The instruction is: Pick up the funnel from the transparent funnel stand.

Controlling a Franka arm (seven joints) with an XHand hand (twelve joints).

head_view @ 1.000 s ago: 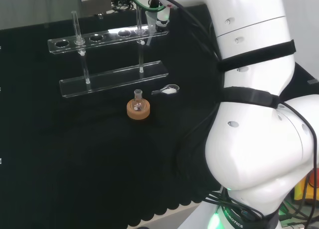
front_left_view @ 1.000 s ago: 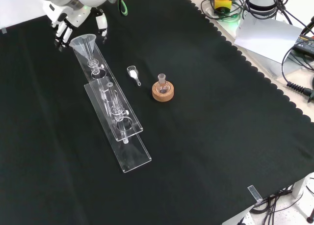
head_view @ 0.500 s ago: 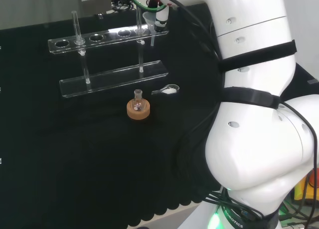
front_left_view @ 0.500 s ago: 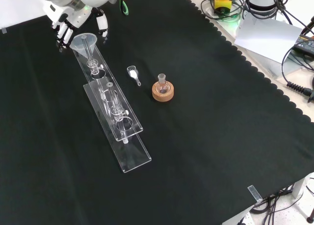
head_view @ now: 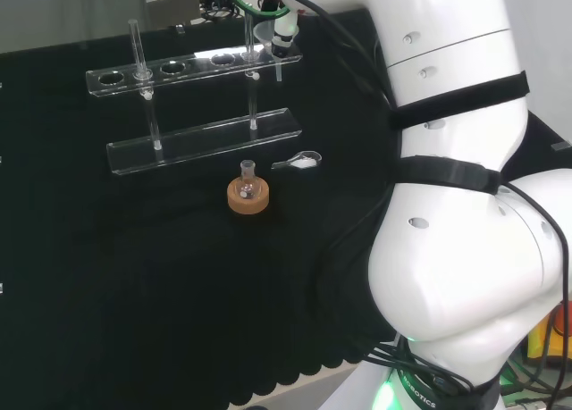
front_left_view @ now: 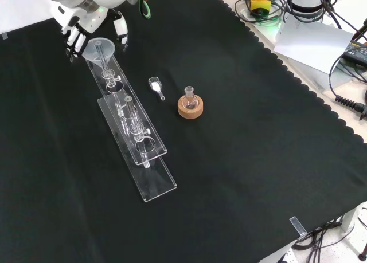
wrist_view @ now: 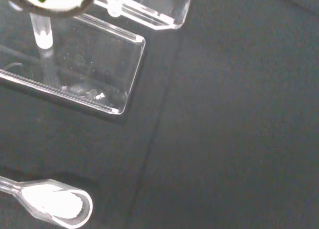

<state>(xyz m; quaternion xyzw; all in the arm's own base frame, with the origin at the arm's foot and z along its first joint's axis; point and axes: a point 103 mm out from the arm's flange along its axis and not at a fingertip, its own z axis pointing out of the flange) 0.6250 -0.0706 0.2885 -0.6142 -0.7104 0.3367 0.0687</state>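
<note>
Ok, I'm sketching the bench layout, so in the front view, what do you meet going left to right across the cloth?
Funnel in the transparent funnel stand, with the hand just above it → small scoop of white powder → little flask on its cork ring.

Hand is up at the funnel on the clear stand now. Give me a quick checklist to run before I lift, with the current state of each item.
1. Hand at the funnel: ok. In the front view its fingers stand on both sides of the funnel's cone.
2. Fingers closed on the funnel: cannot tell. No view shows contact plainly.
3. Funnel seated in the funnel stand: ok. Its stem runs down through the end hole of the top plate.
4. Room above the funnel to lift: cannot tell. The hand and arm cover that spot.
5. Spoon with white powder apart from the stand: ok.
6. Small flask on its cork ring away from the stand: ok.
</note>
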